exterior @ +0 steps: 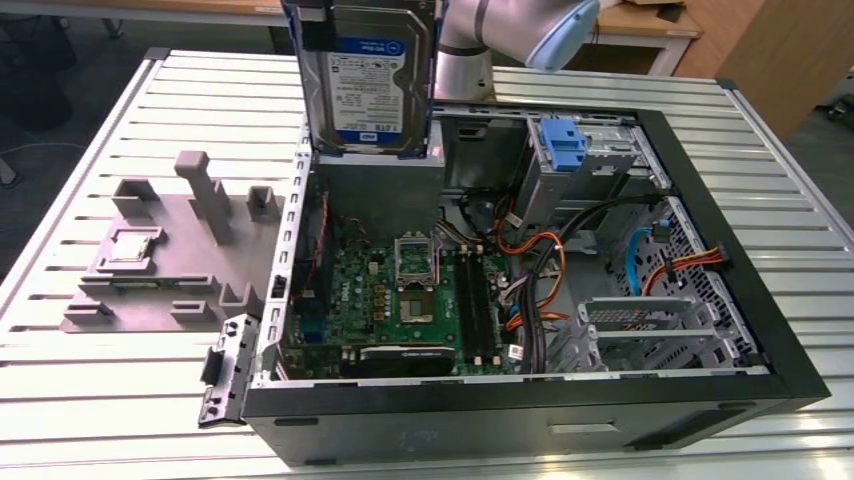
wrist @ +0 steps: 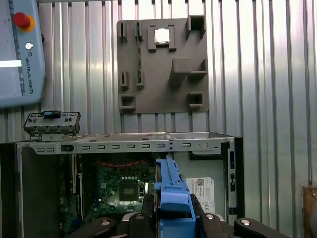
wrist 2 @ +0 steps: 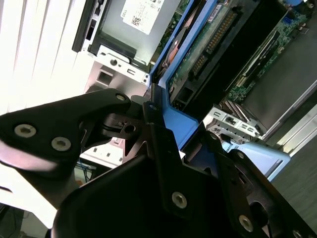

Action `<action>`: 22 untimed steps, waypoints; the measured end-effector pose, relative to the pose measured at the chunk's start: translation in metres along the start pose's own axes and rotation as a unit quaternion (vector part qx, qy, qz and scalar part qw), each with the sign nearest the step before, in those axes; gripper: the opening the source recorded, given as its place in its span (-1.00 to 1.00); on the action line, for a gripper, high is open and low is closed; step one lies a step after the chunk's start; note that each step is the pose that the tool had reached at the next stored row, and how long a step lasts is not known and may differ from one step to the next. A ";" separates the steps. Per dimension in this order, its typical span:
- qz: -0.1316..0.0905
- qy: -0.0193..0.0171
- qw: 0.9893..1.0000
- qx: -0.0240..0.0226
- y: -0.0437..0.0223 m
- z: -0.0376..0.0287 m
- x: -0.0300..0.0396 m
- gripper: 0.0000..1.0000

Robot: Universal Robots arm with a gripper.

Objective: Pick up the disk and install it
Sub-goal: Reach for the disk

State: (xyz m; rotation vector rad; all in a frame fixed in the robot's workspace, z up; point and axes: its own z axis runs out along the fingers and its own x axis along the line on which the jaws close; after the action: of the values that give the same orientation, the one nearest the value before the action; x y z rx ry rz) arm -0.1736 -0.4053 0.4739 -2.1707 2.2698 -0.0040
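Clamping the disk by its blue bracket, hand holds it upright, long axis vertical, open case below.

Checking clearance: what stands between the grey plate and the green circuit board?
The case's metal side wall, as the first wrist view shows.

Slatted metal table, wooden desk behind, brown wooden panel, grey floor beside it

- Exterior view: high, angled down at the computer case.
- First wrist view: straight down over it.
- Second wrist view: close along the gripper and the disk.
- All share the motherboard.
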 end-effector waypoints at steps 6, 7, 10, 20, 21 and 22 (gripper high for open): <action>0.000 0.000 1.000 0.000 -0.0044 0.0001 -0.0002 -0.26; 0.000 0.000 1.000 0.000 -0.0051 0.0000 -0.0002 -0.26; 0.000 0.000 1.000 0.000 -0.0066 0.0001 -0.0003 -0.26; 0.000 0.000 1.000 0.000 -0.0116 0.0001 -0.0006 -0.26; 0.000 0.000 1.000 0.000 -0.0122 0.0001 -0.0006 -0.26; 0.000 0.000 1.000 0.000 -0.0128 0.0002 -0.0006 -0.26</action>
State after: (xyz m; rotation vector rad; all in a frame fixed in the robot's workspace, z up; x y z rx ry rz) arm -0.1607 -0.4053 0.4737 -2.1707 2.2698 -0.0040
